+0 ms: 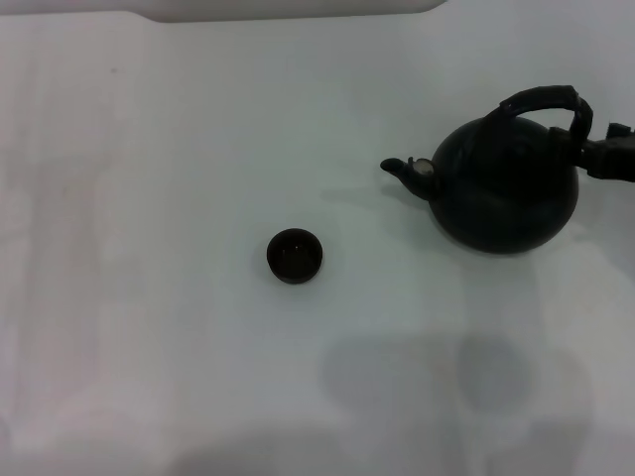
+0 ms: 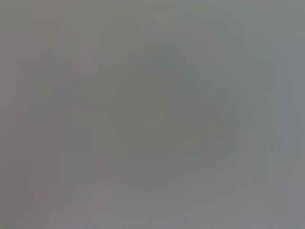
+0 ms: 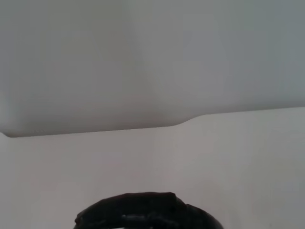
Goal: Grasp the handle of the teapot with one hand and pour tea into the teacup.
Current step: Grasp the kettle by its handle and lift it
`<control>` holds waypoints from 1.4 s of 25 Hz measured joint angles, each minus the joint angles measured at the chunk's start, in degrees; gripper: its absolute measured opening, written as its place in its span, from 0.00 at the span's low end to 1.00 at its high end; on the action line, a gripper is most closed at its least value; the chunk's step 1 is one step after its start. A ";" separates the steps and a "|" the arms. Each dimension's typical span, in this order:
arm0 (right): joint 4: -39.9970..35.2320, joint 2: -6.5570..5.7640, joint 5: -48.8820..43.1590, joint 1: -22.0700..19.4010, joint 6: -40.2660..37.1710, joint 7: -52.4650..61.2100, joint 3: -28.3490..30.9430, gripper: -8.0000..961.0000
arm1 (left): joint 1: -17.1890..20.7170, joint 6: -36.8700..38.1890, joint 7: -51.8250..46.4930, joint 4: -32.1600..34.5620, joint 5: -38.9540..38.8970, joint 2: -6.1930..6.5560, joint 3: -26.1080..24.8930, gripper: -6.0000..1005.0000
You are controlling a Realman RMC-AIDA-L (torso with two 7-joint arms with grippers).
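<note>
- From my head: the teapot [image 1: 506, 188] sits on the white table [image 1: 149, 297], over on my right side and toward the far part of the surface. Its spout [image 1: 407, 172], with a pale shiny spot, points toward my left.
- The handle [image 1: 548, 102] arches over the top of the pot. My right gripper [image 1: 607, 157] comes in from the right edge and meets the pot where the handle's right end joins the body. Most of that gripper is cut off by the edge, and black on black hides the fingers, so I cannot tell whether they are clamped on the handle or spread beside it.
- The teacup [image 1: 295, 255] stands upright near the middle of the table, well apart from the teapot, to my left of the spout and nearer to me. Its inside is dark and reddish; I cannot make out any liquid.
- Soft grey shadows lie on the table below the pot.
- From my left wrist: only a flat grey blur, nothing to make out. My left gripper shows nowhere in any view.
- From my right wrist: just the top of the handle [image 3: 143, 212] shows at the frame edge, ribbed and black, the rest cut off. Beyond it lie the table [image 3: 228, 167] and its far edge. My own fingers do not show here.
</note>
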 joint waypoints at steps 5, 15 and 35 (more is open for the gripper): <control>2.70 0.00 0.17 2.27 -0.78 0.53 0.04 0.85 | 0.01 -0.09 0.00 0.28 0.00 0.00 0.00 0.88; 4.82 0.00 0.20 4.06 -2.44 1.08 0.11 0.80 | 0.16 -0.10 0.00 0.31 0.01 0.00 0.01 0.88; 5.15 -0.30 -0.34 5.65 -0.12 1.25 1.32 0.29 | 0.16 -0.11 0.00 0.98 -0.88 -0.17 0.00 0.87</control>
